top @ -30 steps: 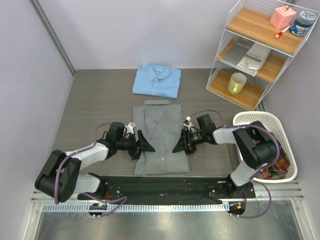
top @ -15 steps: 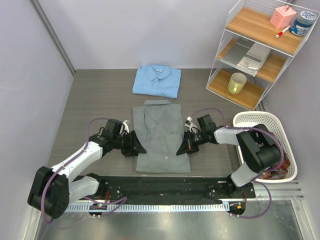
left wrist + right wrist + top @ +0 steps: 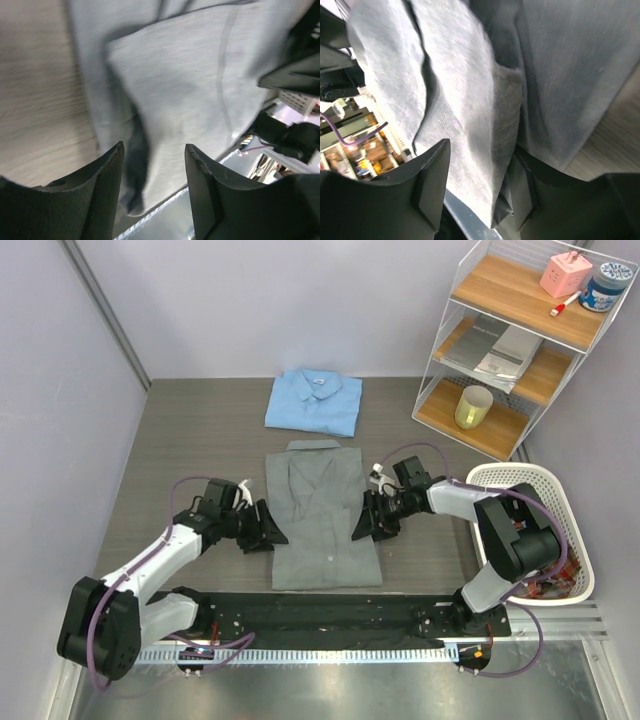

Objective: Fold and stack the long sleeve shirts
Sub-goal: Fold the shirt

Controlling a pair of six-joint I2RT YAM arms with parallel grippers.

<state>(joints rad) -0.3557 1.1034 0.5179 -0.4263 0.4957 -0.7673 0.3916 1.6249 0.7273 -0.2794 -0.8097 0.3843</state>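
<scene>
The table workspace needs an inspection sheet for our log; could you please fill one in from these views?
Surface: grey wood-grain table, bare around the shirts.
Job's things: grey shirt lies flat, collar away from the arms, sides folded in; light blue shirt folded, lying apart behind it.
Clutter: nothing seen on the table.
Grippers: left gripper open at the grey shirt's left edge; right gripper open, a fold of the shirt's right edge between the jaws.
Cables: purple cables loop along both arms, off the shirts.
Surroundings: wire shelf with wooden boards, holding a yellow cup, far right; white basket at the right.
</scene>
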